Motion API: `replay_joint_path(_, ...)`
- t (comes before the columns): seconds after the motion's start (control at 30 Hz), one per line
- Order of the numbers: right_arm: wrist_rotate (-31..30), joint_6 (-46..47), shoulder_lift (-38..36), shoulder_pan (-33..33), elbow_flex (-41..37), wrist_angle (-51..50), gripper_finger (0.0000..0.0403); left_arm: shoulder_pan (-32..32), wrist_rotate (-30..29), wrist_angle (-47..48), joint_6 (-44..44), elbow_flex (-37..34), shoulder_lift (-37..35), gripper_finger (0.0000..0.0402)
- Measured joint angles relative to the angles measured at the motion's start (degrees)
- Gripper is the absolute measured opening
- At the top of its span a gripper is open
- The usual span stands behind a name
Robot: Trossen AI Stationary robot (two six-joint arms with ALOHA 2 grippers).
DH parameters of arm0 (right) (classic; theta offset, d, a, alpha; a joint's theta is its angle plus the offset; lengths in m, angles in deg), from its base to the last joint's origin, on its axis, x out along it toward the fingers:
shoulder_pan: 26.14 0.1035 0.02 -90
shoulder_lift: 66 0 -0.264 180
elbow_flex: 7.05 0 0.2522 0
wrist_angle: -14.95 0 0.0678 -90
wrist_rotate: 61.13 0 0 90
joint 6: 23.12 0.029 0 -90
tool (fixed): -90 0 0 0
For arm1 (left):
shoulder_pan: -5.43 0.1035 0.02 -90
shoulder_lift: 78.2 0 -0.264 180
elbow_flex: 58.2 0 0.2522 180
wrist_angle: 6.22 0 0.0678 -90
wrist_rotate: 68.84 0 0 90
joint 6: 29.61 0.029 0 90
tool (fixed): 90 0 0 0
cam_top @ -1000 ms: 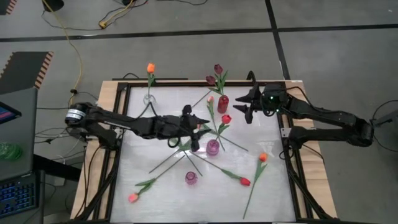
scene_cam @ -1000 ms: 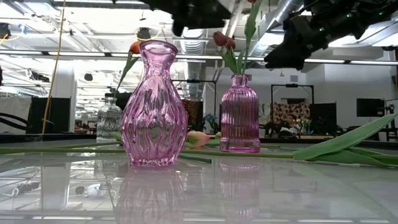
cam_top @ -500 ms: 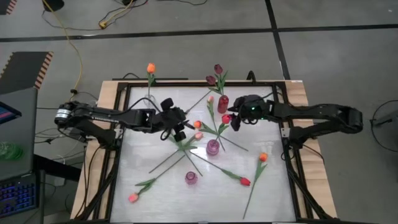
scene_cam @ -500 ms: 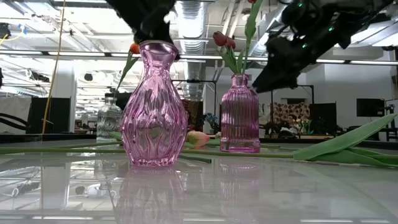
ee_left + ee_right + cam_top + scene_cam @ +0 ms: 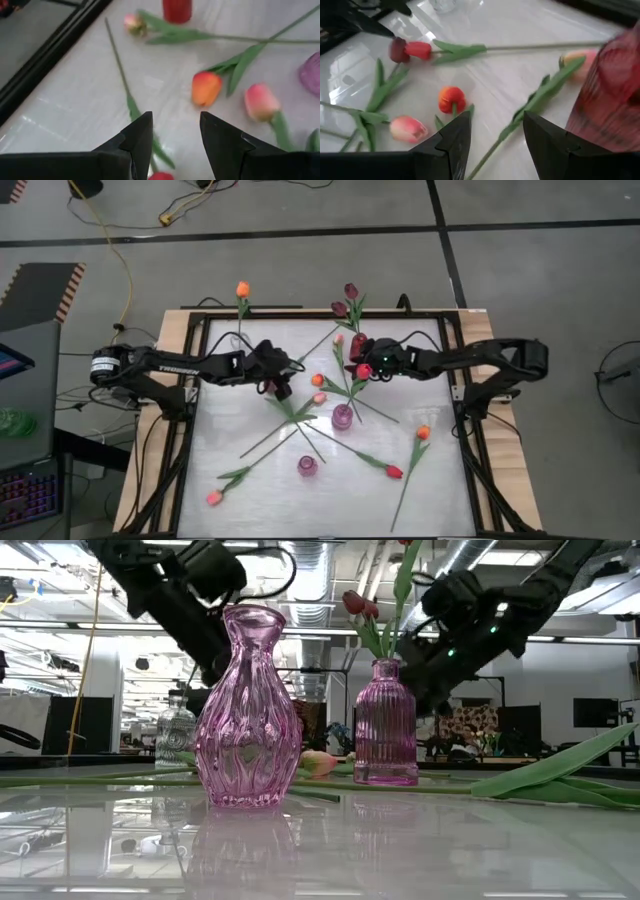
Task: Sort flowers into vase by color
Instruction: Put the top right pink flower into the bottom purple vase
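Tulips lie scattered on the white table top. An orange one (image 5: 317, 380) and a pink one (image 5: 320, 397) lie at the centre, between my two grippers. My left gripper (image 5: 285, 388) is open and low over a red tulip's head (image 5: 161, 176), and the tulip's stem (image 5: 120, 75) runs out past its fingers. My right gripper (image 5: 357, 370) is open and slants down beside the red vase (image 5: 358, 345), facing the orange tulip (image 5: 451, 100) and the pink tulip (image 5: 407, 129). Maroon tulips (image 5: 345, 300) stand in the red vase. An orange tulip (image 5: 242, 288) stands in a clear vase (image 5: 240, 338).
Two purple vases (image 5: 342, 417) (image 5: 307, 466) stand at the centre and nearer the front. More tulips lie at the front: orange (image 5: 423, 432), red (image 5: 394, 472) and pink (image 5: 214, 497). A black frame (image 5: 200, 380) borders the table top.
Both grippers have sunk toward the table and stayed open. My left gripper has drawn back toward the table's left edge and tipped further down. My right gripper has moved toward the table's left, up to the red vase, and rolled. The flowers have not moved.
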State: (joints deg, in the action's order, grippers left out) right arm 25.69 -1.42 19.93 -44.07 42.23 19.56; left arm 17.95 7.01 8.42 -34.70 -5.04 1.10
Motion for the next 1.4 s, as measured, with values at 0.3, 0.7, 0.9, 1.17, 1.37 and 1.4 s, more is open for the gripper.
replay_joint_path(0.3,-1.57,2.46,8.70,0.51,-0.01,4.30,0.0207,0.45,0.06,-1.33,-0.23,-1.05,-0.02,0.0151)
replay_joint_path(0.7,-5.36,2.25,18.22,3.81,5.44,4.24,0.0206,0.45,0.19,-1.92,-2.15,-1.05,-0.02,0.0151)
replay_joint_path(0.9,-6.60,2.26,17.92,4.35,5.63,3.10,0.0171,0.39,0.33,-1.90,-2.28,-1.05,-0.02,0.0151)
replay_joint_path(1.17,-6.62,2.29,17.88,4.33,5.63,2.64,0.0079,0.39,0.47,-1.76,-2.96,-1.05,-0.02,0.0151)
replay_joint_path(1.37,-6.43,2.31,17.88,4.39,5.63,2.62,0.0035,0.39,0.50,-1.66,-2.96,-1.05,-0.02,0.0151)
replay_joint_path(1.4,-6.41,2.32,17.79,4.39,5.62,2.61,0.0032,0.39,0.51,-1.66,-2.96,-1.05,-0.02,0.0151)
